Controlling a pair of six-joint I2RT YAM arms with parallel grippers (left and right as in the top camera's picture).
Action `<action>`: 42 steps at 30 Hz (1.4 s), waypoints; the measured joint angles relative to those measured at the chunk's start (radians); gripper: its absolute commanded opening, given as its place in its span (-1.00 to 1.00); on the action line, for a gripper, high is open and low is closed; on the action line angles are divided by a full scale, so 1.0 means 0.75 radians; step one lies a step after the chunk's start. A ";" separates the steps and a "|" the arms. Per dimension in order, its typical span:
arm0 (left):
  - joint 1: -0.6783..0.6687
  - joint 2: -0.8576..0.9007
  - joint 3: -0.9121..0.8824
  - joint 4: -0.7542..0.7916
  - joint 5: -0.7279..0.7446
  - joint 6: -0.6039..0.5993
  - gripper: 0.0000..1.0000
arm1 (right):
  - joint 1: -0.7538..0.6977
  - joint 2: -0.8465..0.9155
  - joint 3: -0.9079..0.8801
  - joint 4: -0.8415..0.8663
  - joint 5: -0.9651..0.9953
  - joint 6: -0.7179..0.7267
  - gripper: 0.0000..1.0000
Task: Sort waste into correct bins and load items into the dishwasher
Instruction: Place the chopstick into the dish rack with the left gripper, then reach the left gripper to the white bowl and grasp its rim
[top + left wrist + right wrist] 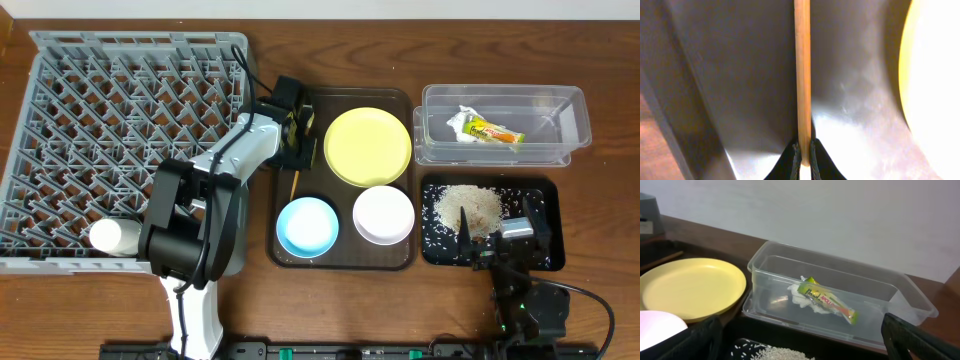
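Wooden chopstick (802,75) sits pinched in the left hand (803,151); the right hand (801,336) gapes wide.

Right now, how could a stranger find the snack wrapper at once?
Look at the far right of the table, where a clear tub stands beyond the black tray of grains. Inside it lie two things: the wrapper is the long green, yellow and orange one, touching the crumpled white paper.

i see wrapper (495,131) and paper (459,122) in the clear tub (576,118), cup (112,236) in the grey rack (100,110), chopstick (802,75) pinched in left gripper (803,152).
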 measured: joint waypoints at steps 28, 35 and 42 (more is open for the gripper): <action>0.244 -0.537 -0.077 -0.434 -0.436 -0.003 0.01 | 0.000 0.000 0.000 0.000 0.000 0.000 0.98; 0.149 -0.673 -0.035 -0.473 -0.354 -0.016 -0.01 | 0.000 0.000 0.000 0.000 0.000 0.000 0.99; -0.070 -0.805 0.001 -0.477 -0.165 -0.204 -0.17 | 0.000 0.000 0.000 0.000 0.000 -0.001 0.98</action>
